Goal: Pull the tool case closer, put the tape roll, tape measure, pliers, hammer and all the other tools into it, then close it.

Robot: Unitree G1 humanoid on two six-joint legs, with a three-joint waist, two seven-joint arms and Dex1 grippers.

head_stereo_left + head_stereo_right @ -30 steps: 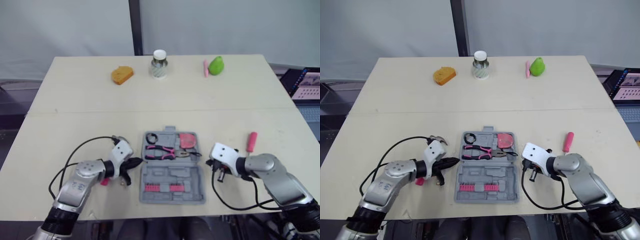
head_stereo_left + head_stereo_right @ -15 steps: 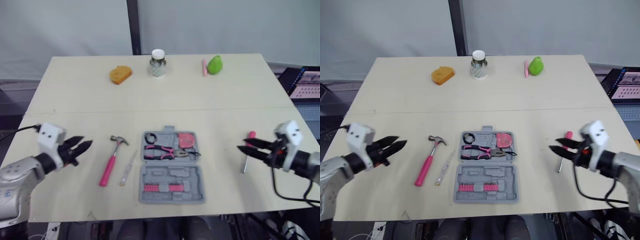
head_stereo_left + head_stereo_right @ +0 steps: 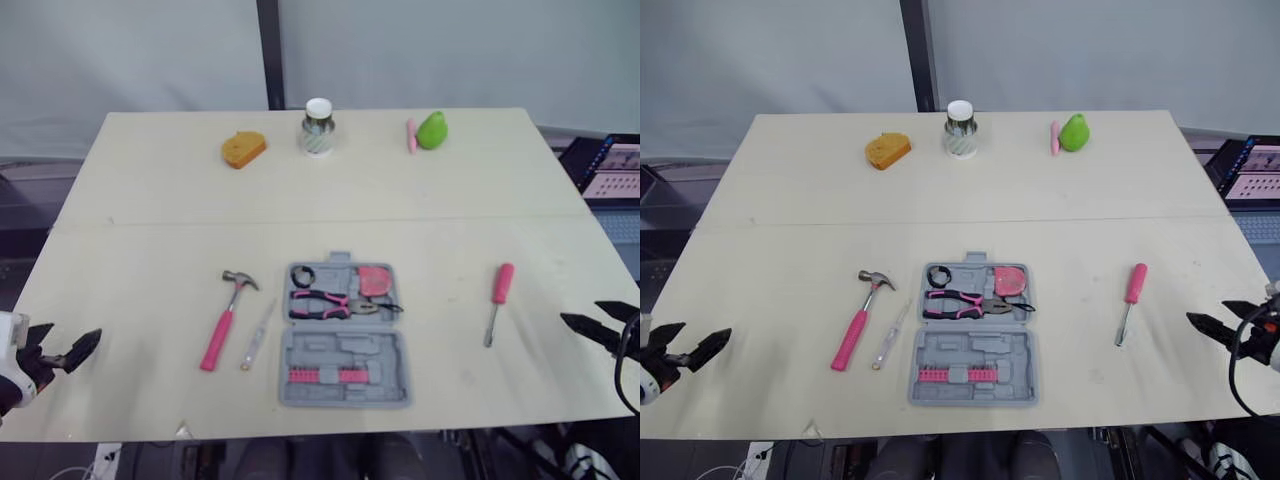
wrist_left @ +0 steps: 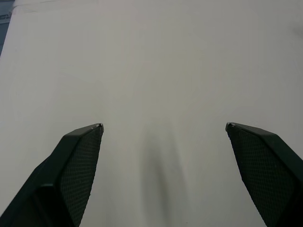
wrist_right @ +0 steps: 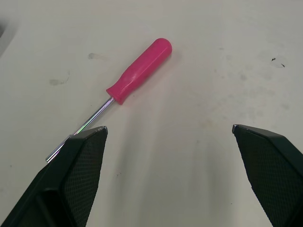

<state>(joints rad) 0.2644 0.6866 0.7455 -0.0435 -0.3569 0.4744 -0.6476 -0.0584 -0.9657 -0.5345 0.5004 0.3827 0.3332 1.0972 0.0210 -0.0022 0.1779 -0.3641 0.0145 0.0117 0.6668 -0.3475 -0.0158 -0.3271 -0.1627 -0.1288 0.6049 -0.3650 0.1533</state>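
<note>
The grey tool case (image 3: 345,355) lies open near the table's front edge. In it are pink-handled pliers (image 3: 330,303), a black tape roll (image 3: 303,274) and a pink tape measure (image 3: 376,281). A pink-handled hammer (image 3: 225,320) and a thin screwdriver (image 3: 257,337) lie just left of the case. A pink screwdriver (image 3: 497,298) lies to its right and also appears between the fingers in the right wrist view (image 5: 139,68). My left gripper (image 3: 63,341) hangs open and empty at the table's front left edge. My right gripper (image 3: 582,312) is open and empty at the right edge.
Along the table's far edge stand an orange block (image 3: 243,150), a jar with a white lid (image 3: 318,127), a pink stick (image 3: 410,135) and a green pear-shaped object (image 3: 432,130). A laptop (image 3: 612,168) sits off the right side.
Both arms have drawn back from beside the case to the table's outer edges, and both grippers have gone from shut to open. The hammer and thin screwdriver are now uncovered.
</note>
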